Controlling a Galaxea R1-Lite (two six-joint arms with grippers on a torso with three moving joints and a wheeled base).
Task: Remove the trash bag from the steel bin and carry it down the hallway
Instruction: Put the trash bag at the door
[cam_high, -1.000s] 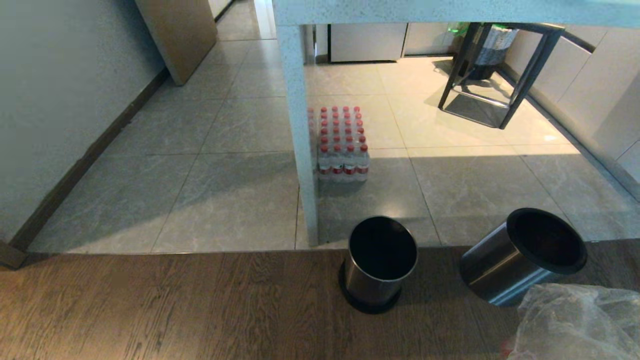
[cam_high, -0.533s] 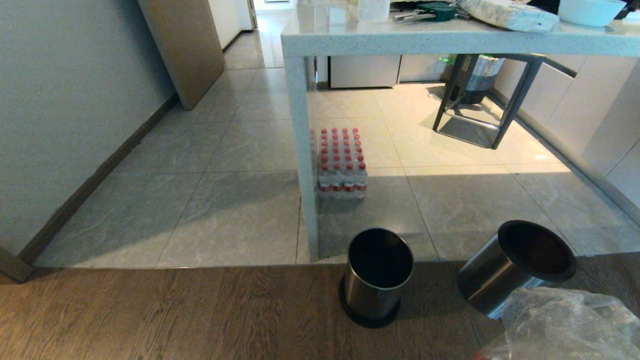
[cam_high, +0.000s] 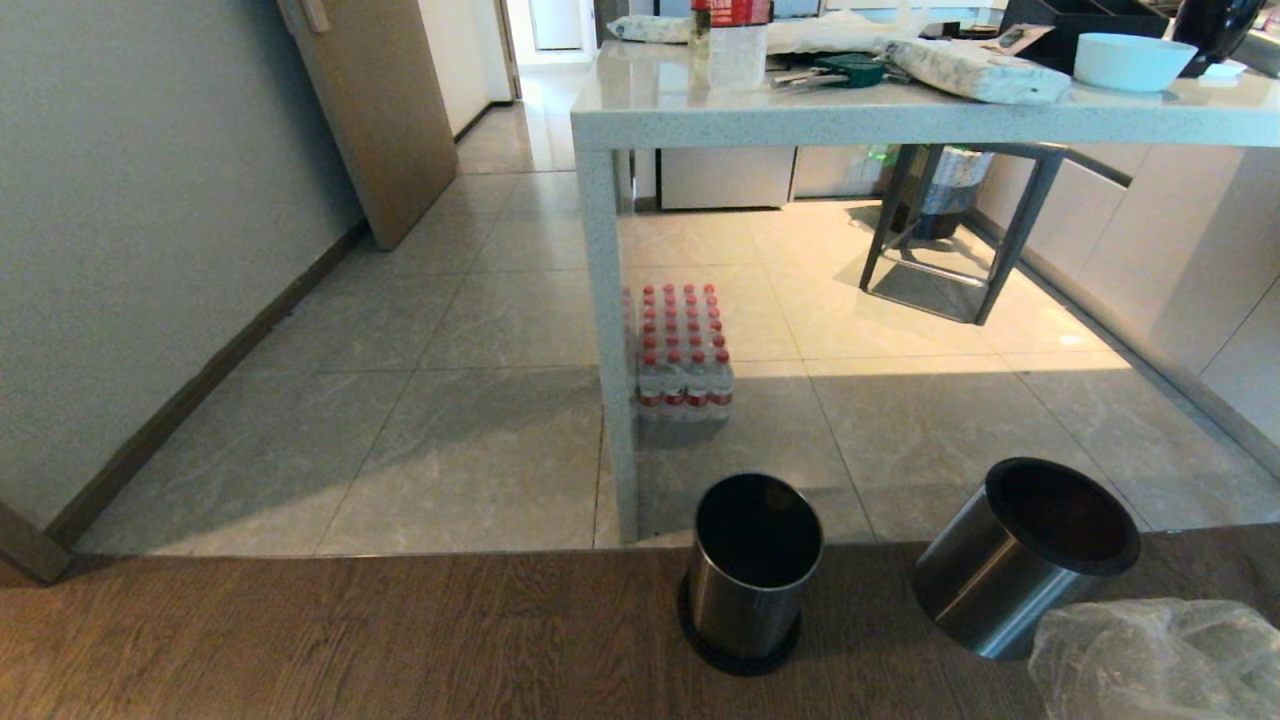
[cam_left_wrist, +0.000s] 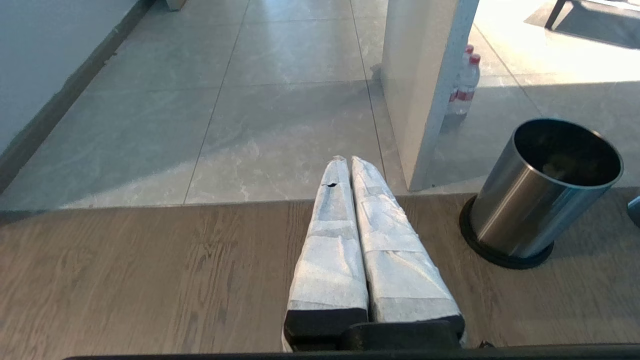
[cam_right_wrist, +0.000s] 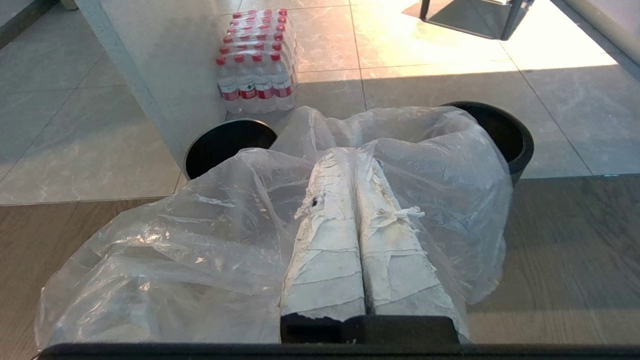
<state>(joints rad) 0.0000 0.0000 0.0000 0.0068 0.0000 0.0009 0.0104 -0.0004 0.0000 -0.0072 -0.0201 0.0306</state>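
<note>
The right tool (cam_right_wrist: 350, 155) has its fingers pressed together, pinching the trash bag (cam_right_wrist: 210, 240), which hangs out of the steel bin (cam_high: 1025, 555) at near right over the wood floor. The left tool (cam_left_wrist: 349, 160) is pressed together, holding nothing, left of a second bin (cam_left_wrist: 542, 187)

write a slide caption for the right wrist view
Right pincer shut on thin clear plastic trash bag before two round steel bins.
</note>
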